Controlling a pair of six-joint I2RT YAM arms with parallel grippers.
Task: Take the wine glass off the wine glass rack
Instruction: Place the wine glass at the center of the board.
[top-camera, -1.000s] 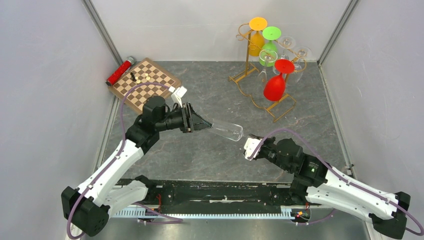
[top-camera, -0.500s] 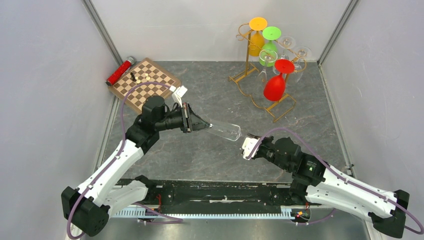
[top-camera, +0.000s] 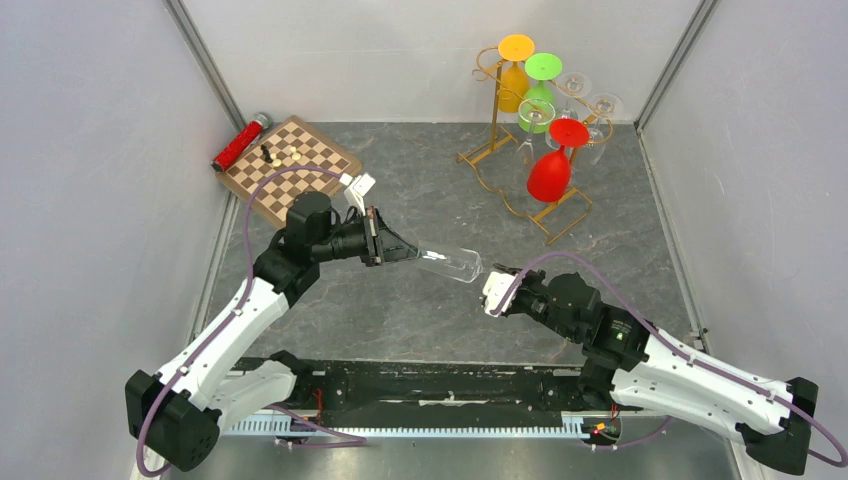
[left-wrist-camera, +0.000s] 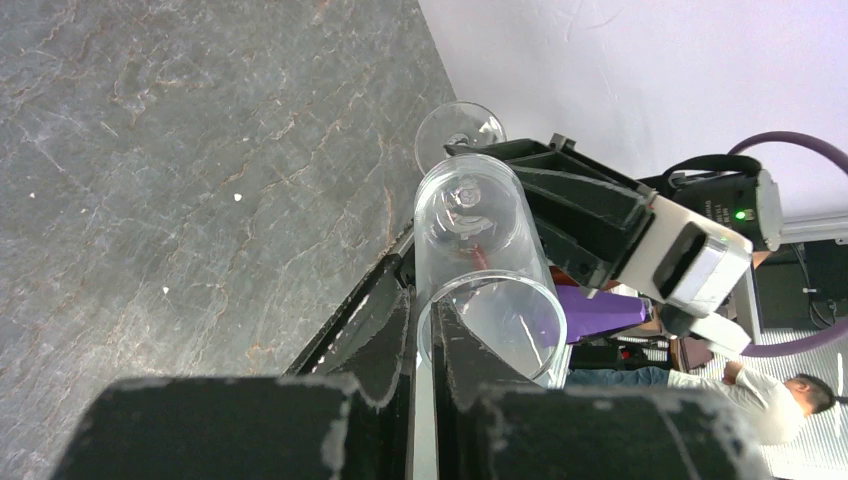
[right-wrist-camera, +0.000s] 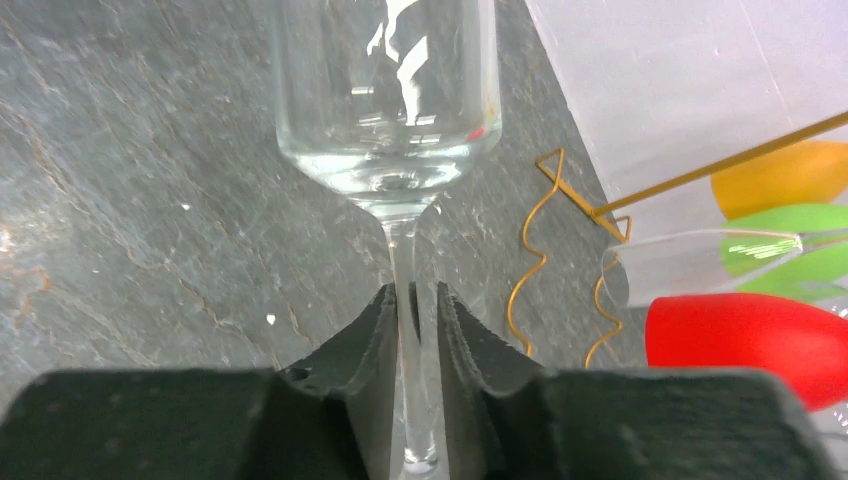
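A clear wine glass (top-camera: 452, 263) lies on its side in the air between my two arms, over the grey table. My left gripper (top-camera: 408, 252) is shut on the rim of its bowl, one finger inside and one outside (left-wrist-camera: 422, 300). The glass (left-wrist-camera: 480, 220) points away from it, foot toward the right gripper. My right gripper (top-camera: 493, 279) has the stem between its fingers (right-wrist-camera: 415, 295). The stem rests against one finger, with a slim gap to the other. The bowl (right-wrist-camera: 390, 100) fills the top of the right wrist view. The gold wire rack (top-camera: 492, 188) stands at the back right.
The rack holds a red glass (top-camera: 549, 175), a green one (top-camera: 540, 95), an orange one (top-camera: 515, 75) and clear ones (top-camera: 592, 112). A chessboard (top-camera: 290, 165) and a red cylinder (top-camera: 240, 142) lie at the back left. The rack's wavy base wire (right-wrist-camera: 530, 260) shows beyond the right fingers.
Both arms and the glass have barely moved. The right gripper has edged closer in along the stem.
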